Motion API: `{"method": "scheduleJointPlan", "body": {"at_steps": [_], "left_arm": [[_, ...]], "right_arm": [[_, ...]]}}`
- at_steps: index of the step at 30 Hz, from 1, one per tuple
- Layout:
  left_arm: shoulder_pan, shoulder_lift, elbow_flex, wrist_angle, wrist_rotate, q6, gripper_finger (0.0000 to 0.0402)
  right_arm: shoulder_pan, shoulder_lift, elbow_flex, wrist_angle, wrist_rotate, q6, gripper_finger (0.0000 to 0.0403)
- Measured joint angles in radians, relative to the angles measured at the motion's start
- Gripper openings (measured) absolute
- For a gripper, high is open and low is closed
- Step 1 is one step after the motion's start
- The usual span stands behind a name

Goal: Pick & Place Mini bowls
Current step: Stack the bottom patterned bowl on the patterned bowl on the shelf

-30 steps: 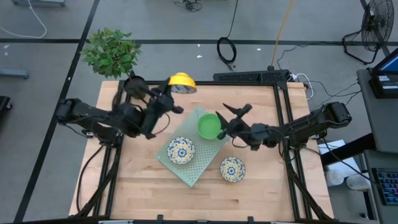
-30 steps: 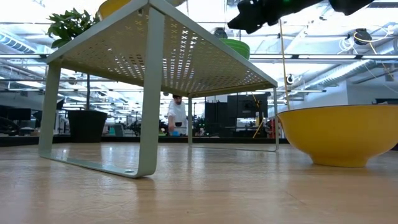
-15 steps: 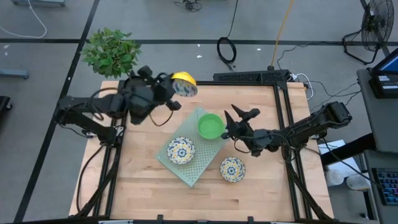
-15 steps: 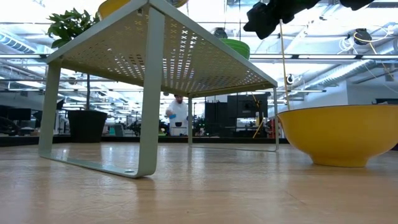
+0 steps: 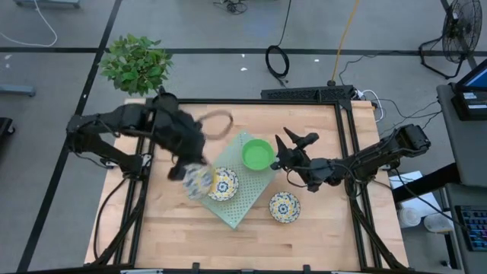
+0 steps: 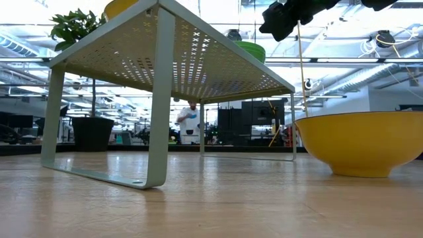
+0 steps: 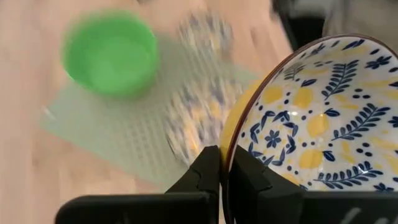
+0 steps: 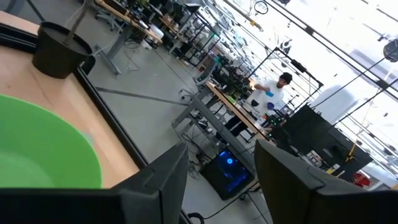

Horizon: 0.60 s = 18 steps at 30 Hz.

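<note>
Obstacles: pale green perforated metal stand (image 5: 236, 180), raised on legs, carrying a plain bright green bowl (image 5: 258, 154) and a blue-yellow floral bowl (image 5: 223, 183); a second floral bowl (image 5: 284, 206) on the wooden table (image 5: 167, 228) beside it. Free room: bare wood along the near edge and far right corner.

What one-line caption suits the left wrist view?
Left gripper pinches the rim of a floral bowl above the perforated mat holding a green bowl.
</note>
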Motion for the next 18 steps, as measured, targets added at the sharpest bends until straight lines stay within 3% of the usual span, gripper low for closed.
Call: {"method": "scheduleJointPlan", "body": {"at_steps": [6,15,18], "left_arm": [[-0.110,0.073,-0.018,0.007,-0.137,-0.018,0.0012],[-0.073,0.219,0.005,0.035,-0.114,0.118,0.0012],[-0.033,0.252,0.018,0.040,-0.057,0.137,0.0012]], "right_arm": [[0.000,0.000,0.000,0.000,0.000,0.017,0.0171],[0.000,0.000,0.000,0.000,0.000,0.020,0.0167],[0.000,0.000,0.000,0.000,0.000,0.020,0.0167]]}}
